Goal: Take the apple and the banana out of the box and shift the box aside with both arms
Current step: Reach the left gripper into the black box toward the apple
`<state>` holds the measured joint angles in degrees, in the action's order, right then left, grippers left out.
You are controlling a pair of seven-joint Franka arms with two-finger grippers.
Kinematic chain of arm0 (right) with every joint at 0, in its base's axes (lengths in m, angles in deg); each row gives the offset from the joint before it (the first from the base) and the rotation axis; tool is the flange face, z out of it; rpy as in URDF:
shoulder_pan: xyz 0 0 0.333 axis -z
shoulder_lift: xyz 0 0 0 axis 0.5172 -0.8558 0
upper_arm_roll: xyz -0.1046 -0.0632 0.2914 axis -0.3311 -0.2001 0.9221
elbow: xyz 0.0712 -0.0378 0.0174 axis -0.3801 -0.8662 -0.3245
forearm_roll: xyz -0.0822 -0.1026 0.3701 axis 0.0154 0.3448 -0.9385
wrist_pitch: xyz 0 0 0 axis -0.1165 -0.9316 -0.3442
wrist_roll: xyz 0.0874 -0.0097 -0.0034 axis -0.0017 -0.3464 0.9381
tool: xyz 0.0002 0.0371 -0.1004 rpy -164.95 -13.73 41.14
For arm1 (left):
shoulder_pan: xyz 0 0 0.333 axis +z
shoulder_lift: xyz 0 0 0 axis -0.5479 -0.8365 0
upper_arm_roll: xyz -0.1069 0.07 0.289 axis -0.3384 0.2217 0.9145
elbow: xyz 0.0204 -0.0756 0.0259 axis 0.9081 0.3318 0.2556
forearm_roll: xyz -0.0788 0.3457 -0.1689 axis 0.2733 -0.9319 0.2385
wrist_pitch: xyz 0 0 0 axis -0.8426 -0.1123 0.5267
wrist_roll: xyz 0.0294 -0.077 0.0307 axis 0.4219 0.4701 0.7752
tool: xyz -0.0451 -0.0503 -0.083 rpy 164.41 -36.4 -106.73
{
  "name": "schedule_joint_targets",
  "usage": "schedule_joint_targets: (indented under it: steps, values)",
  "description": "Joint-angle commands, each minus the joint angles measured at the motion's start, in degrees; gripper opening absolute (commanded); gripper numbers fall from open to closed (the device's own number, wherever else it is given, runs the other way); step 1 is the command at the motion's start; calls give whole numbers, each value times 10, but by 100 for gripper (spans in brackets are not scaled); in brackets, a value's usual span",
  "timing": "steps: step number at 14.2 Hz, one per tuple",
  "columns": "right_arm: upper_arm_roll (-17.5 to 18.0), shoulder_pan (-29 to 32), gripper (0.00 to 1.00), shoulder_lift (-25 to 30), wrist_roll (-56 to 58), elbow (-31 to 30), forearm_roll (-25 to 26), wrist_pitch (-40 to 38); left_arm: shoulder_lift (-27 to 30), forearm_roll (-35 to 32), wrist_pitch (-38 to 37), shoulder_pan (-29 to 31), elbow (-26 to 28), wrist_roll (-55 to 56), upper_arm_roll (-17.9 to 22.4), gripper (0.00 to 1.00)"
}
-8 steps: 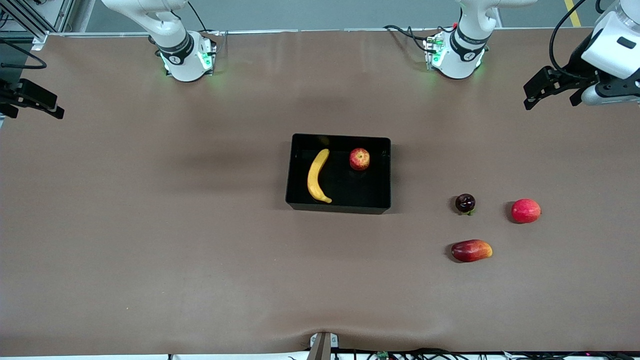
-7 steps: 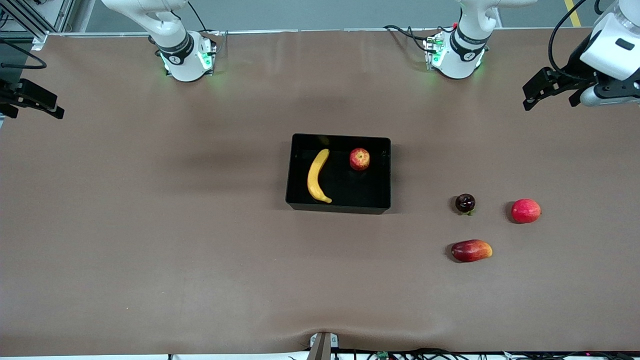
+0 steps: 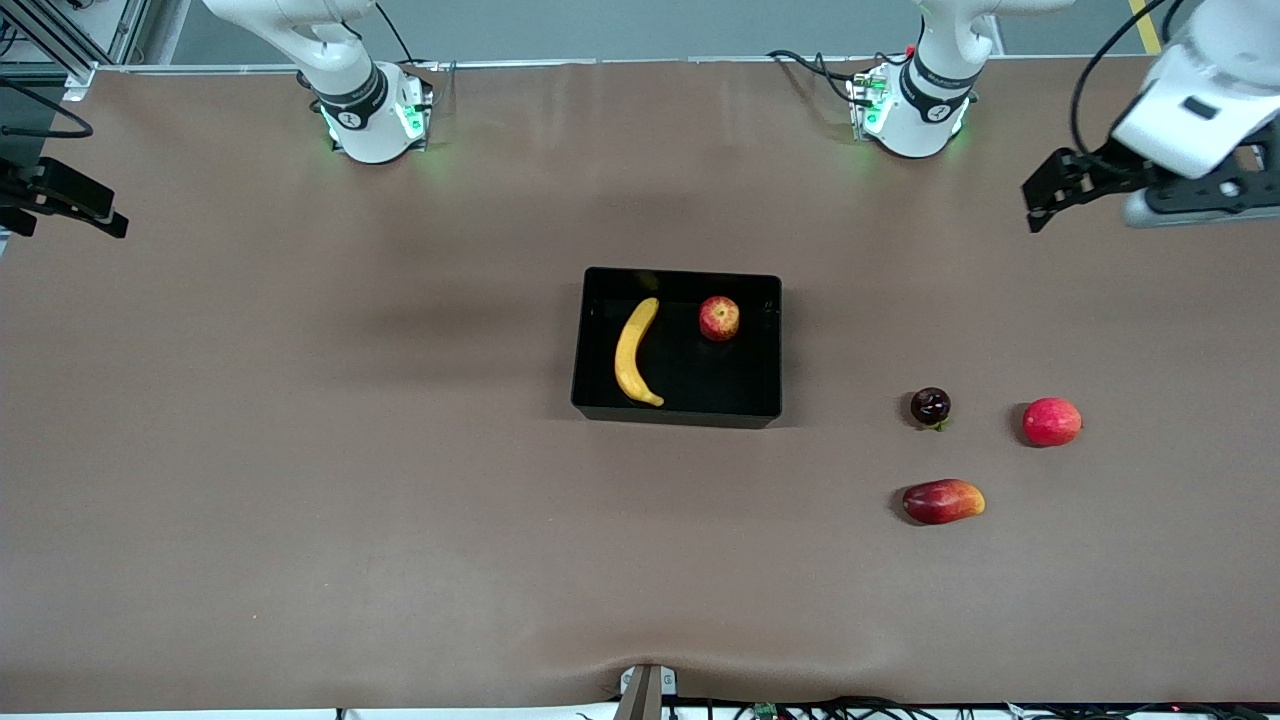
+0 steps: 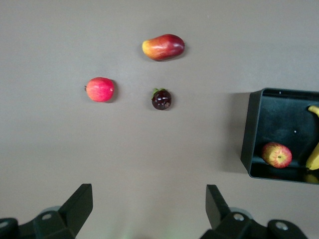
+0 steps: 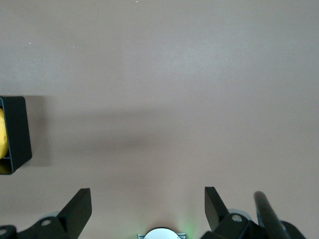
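Note:
The black box [image 3: 742,385] stands at the table's middle. The yellow banana [image 3: 633,352] and the small red apple [image 3: 719,318] lie in it, apart. My left gripper [image 3: 1040,195] is open and empty, up in the air over the left arm's end of the table. In the left wrist view its fingers [image 4: 79,201] stand wide apart over bare table, with the box [image 4: 250,134], the apple [image 4: 277,155] and the banana's tip [image 4: 314,158] off to one side. My right gripper [image 3: 110,210] is open and empty over the right arm's end; its wrist view [image 5: 148,199] shows the box's corner [image 5: 16,130].
Three other fruits lie toward the left arm's end, nearer the front camera than the box: a dark purple round one [image 3: 930,406], a pinkish-red round one [image 3: 1051,421] and an oblong red-and-yellow one [image 3: 943,501]. The arm bases [image 3: 372,112] stand along the table's edge.
My left gripper has shifted a little toward the table's middle, still open. The right arm, the box and the fruits have not moved.

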<state>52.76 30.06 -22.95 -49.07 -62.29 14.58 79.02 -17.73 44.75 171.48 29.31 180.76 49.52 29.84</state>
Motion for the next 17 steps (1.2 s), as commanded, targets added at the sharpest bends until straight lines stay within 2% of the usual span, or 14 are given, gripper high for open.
schedule_joint_targets:
  steps: [1, 5, 9, 12, 15, 17]
  values:
    - [7, 13, 100, 8, 5, -7, -10, -1, -30, -14, -8, -2, -14, 69, -51, 100]
    - [7, 13, 100, 8, 5, -7, -10, -1, -67, -14, 37, -2, 4, 170, -147, 100]
    - [7, 13, 100, 8, 5, -7, -10, -1, -109, -14, 170, -6, 86, 318, -225, 100]
    - [7, 13, 100, 8, 5, -7, -10, -1, -163, -18, 239, -38, 119, 353, -238, 100]
    - [7, 13, 100, 8, 5, -7, -10, -1, -191, -19, 355, -55, 177, 389, -238, 100]
    - [7, 13, 100, 8, 5, -7, -10, -1, -232, -48, 383, -69, 182, 392, -237, 100]
